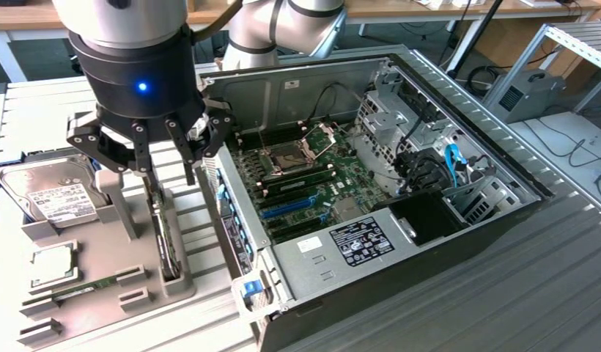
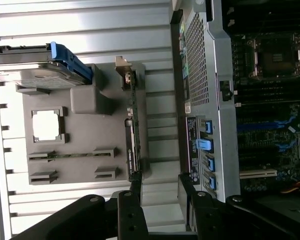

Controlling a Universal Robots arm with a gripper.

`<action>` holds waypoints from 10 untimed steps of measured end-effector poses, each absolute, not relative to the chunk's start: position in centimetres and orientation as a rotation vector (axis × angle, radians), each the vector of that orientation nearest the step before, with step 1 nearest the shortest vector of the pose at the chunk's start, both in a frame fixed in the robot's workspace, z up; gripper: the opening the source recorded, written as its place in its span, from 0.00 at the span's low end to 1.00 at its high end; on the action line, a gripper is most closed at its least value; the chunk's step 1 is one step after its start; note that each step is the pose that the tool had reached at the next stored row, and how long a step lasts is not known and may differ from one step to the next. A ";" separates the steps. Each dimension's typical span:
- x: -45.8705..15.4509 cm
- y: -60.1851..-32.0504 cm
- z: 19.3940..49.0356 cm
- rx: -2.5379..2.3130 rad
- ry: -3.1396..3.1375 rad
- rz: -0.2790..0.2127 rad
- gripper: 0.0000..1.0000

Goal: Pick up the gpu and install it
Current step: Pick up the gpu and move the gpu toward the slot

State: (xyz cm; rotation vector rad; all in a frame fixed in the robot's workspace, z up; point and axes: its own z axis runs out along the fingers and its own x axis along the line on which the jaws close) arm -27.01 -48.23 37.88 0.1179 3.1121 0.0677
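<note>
On the exterior view's left, a silver hard drive with a white label sits in a matte grey moulded holder. Just right of it, the gpu stands on edge in a slot. It is thin and dark, its long axis running from mid-frame toward the lower edge. The black gripper hovers over its upper end, jaws spread wide and empty. Further right lies the open metal computer case.

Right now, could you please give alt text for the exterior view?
Open black jaws of a robot arm hover over a slim dark graphics card standing on edge in a grey holder tray. To the exterior view's right lies an open computer case.
</note>
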 end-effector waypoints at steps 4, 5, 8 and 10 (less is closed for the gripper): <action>-27.0 -48.2 37.8 0.118 3.112 0.068 0.42; -27.0 -48.2 37.7 0.118 3.112 0.068 0.42; -27.0 -48.2 37.6 0.118 3.112 0.068 0.42; -27.0 -48.2 37.6 0.118 3.112 0.068 0.42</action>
